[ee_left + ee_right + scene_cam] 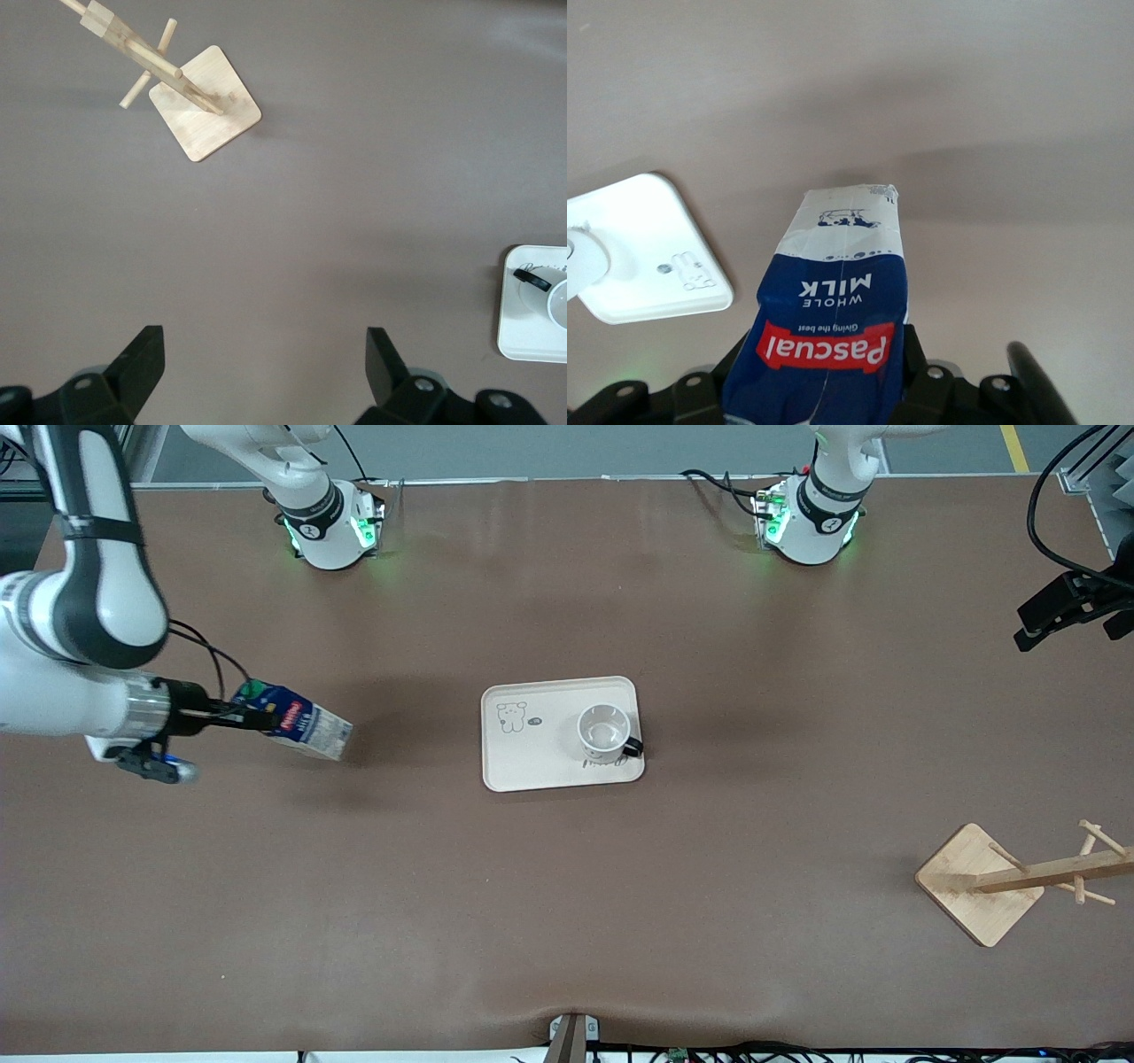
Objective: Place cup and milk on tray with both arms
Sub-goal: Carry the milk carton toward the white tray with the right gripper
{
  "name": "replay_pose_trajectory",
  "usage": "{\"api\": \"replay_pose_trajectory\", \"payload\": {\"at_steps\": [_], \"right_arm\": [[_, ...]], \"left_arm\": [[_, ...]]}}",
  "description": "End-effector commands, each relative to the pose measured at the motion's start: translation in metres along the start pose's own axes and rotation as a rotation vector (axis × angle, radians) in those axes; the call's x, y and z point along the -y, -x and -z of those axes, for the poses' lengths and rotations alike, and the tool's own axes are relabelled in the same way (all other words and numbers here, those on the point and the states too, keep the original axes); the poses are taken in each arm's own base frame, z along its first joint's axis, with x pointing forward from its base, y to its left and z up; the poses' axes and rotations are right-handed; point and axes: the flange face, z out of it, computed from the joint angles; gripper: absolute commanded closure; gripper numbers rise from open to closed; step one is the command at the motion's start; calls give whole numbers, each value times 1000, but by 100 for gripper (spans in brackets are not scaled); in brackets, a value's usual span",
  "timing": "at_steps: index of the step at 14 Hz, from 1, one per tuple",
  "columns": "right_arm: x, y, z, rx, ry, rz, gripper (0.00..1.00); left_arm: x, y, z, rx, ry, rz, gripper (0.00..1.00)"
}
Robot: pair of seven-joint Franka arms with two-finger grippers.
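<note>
Front camera: mounted high across the table, angled down at both robot bases; takes in the whole brown table.

Left wrist camera: high up, looking straight down past the left gripper; the wooden rack falls in frame, and the tray just at the edge.

Right wrist camera: low and close, looking along the milk clamped in the right gripper.

All three views share the tray; front and left wrist share the rack too.
</note>
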Motion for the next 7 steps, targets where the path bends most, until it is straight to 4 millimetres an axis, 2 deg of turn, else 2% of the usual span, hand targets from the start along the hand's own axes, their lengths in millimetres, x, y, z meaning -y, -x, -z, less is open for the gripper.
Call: {"api": "replay_pose_trajectory", "payload": {"at_steps": [1,2,5,7], "right_arm": [[76,-19,-17,8,17,90,100],[107,-19,-22,1,32,121,100],[184,-4,-59,14,76,-4,100],[216,-5,-74,8,91,12,100]], "left_arm": [[-1,5,5,-12,15,-17,0],[-1,5,5,-11,14,-21,0],[0,6,5,-8,14,-24,0],[1,6,5,-8,14,-22,0]]}}
